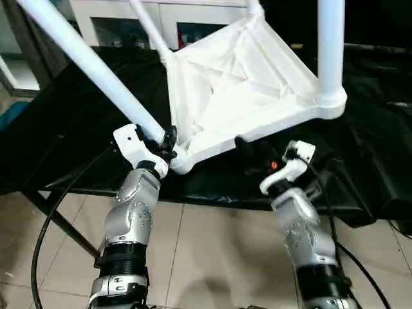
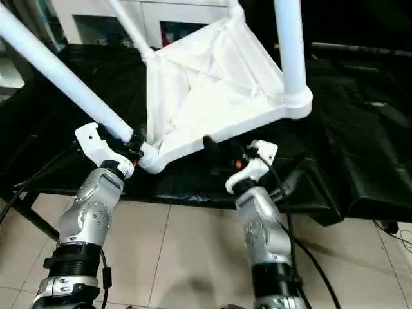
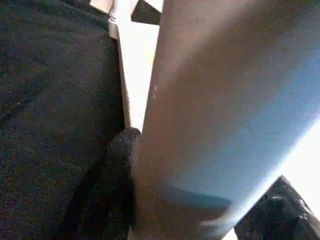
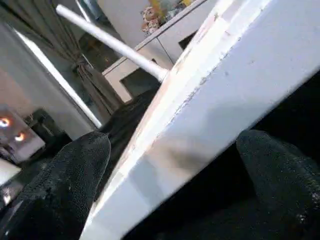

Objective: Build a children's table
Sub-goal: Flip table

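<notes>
The left pincer is clamped on the near left leg of the children's table, low on the tube, just above the corner socket. In the left wrist view its black fingers press against both sides of the pale tube. The right pincer stands wide, its two black fingers spread to either side of the near rim of the tabletop without closing on it; whether they touch the plastic I cannot tell.

The children's table is all white plastic and lies upside down on the bench, which is draped in black cloth. Its ribbed underside faces up, with straight ribs running from the corners toward the middle. It is tilted, the near edge hanging at the bench's front edge just above the two silver forearms. Legs stand in its round corner sockets: the gripped one slants up and away to the left, a second leg rises nearly upright from the right corner socket, and a thinner-looking far leg slants up from the back left corner. The top of the far corner meets the picture's upper edge.

Behind the bench stands a white cabinet with dark glass doors. Below the bench is a pale tiled floor, and a black cable loops beside the left forearm.
</notes>
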